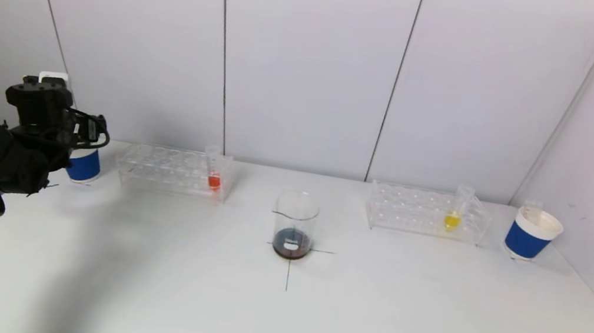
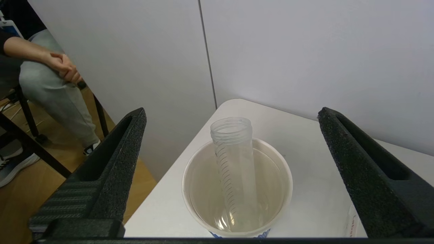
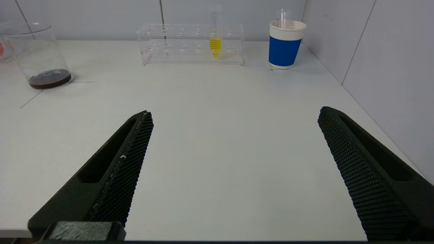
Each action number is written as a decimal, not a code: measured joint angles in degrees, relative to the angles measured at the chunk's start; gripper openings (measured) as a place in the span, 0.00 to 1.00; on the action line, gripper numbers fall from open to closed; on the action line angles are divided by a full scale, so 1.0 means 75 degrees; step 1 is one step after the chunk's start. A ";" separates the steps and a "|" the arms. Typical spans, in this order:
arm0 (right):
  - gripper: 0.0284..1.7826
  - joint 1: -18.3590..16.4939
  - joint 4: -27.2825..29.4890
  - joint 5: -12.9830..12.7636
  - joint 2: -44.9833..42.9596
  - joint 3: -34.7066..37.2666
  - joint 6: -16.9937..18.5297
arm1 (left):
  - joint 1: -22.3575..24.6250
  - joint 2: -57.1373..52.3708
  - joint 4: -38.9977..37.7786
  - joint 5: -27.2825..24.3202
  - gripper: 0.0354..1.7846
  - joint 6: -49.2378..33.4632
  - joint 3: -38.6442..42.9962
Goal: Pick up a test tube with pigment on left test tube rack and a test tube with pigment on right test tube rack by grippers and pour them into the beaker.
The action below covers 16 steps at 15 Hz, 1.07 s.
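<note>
A tube with red pigment (image 1: 215, 175) stands in the clear left rack (image 1: 165, 169). A tube with yellow pigment (image 1: 454, 214) stands in the clear right rack (image 1: 415, 212); both also show in the right wrist view, the tube (image 3: 215, 42) and the rack (image 3: 176, 45). The glass beaker (image 1: 295, 226) holds dark liquid at the table's middle. My left gripper (image 2: 232, 110) is open and empty above a blue paper cup (image 2: 284, 169) that holds an empty clear tube (image 2: 237, 169). My right gripper (image 3: 235, 112) is open and empty, well above bare table; it is out of the head view.
The left blue cup (image 1: 84, 165) sits at the table's far left corner, near the edge. A second blue cup (image 1: 530, 234) with a tube stands at the far right by the wall. A seated person (image 2: 51, 74) is beyond the table's left edge.
</note>
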 joint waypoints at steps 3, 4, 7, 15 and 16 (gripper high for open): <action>0.99 0.0000 -0.0003 0.0000 0.0000 0.0000 0.0003 | -0.0172 -0.0120 0.0026 -0.0033 0.99 0.0036 -0.0029; 0.99 0.0000 -0.0003 0.0002 0.0000 0.0000 0.0000 | -0.0271 -0.0190 0.0047 -0.0036 0.99 0.0042 -0.0031; 0.99 0.0000 -0.0003 0.0000 0.0000 0.0000 0.0003 | -0.0735 -0.0566 0.0111 -0.0041 0.99 0.0047 0.0026; 0.99 -0.0003 -0.0003 0.0002 0.0000 0.0000 0.0003 | -0.2012 -0.2649 0.0176 -0.0177 0.99 0.0007 0.1187; 0.99 -0.0003 -0.0003 0.0002 0.0000 0.0000 0.0003 | -0.2097 -0.3043 0.0231 -0.0242 0.99 0.0010 0.1425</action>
